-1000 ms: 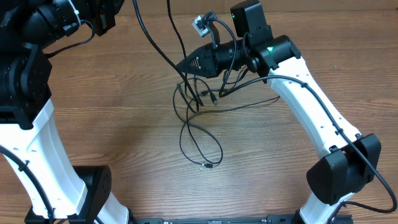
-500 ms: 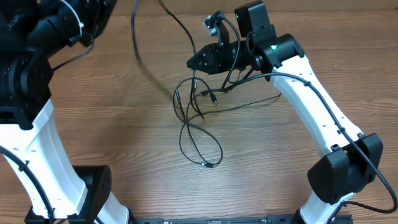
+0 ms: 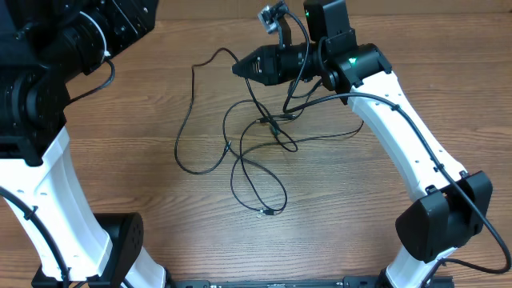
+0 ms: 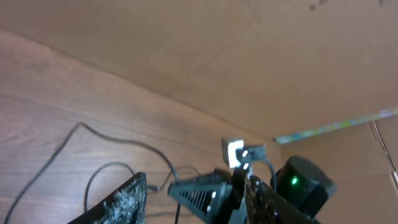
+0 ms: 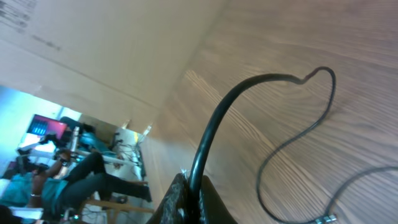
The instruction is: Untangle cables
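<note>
Brown wooden desk (image 3: 144,176) carried thin black cables (image 3: 272,126): one loop lay loose left of the right fingers (image 3: 248,67), which were clenched on a strand; the knot beneath was not yet undone. The left fingers (image 4: 127,200) were released.

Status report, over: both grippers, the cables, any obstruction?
Right gripper shut on a cable, raised off the table. Left gripper holds nothing, part open. Cables tangled mid-table. Nothing in the way.

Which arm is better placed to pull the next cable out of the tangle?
Right. Its pincer is shut on a cable right by the tangle, while the left arm sits off at the far-left corner.
</note>
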